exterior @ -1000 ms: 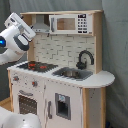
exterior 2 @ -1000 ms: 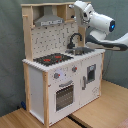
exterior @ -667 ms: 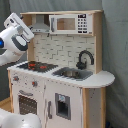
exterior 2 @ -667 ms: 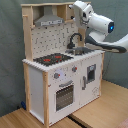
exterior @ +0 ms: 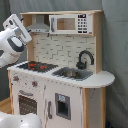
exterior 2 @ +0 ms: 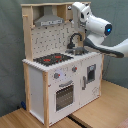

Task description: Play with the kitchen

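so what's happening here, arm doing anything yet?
Not touching anything yet. The Panda arm is up at the top of the toy kitchen, near the upper shelf by the hood. Nothing sits on the hob, and the faucet and sink look untouched. The oven door is closed. I can make out the gripper from both exterior views.

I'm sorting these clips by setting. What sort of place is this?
Probably a lab or test space, not a home kitchen: a toy play kitchen stands on a wooden tabletop before a plain grey curtain, with a robot arm beside it.
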Tool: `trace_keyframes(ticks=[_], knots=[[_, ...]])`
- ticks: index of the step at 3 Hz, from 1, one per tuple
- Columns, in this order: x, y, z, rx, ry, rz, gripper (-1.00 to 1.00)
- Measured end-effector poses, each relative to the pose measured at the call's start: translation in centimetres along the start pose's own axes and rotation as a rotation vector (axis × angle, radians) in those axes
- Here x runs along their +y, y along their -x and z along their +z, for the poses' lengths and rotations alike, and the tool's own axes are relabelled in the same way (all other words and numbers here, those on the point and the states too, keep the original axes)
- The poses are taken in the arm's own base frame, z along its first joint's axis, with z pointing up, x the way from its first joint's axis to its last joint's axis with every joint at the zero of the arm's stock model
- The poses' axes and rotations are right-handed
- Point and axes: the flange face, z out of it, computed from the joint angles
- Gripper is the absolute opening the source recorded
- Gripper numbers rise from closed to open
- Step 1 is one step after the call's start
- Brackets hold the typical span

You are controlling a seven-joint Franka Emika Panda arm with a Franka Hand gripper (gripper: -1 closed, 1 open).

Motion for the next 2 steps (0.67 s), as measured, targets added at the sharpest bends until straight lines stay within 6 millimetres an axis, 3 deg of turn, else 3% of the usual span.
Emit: trace_keyframes(ticks=[2], knots=[[-1.33,-1.15,-0.18,-0.114,0.003,0.114,1.0]])
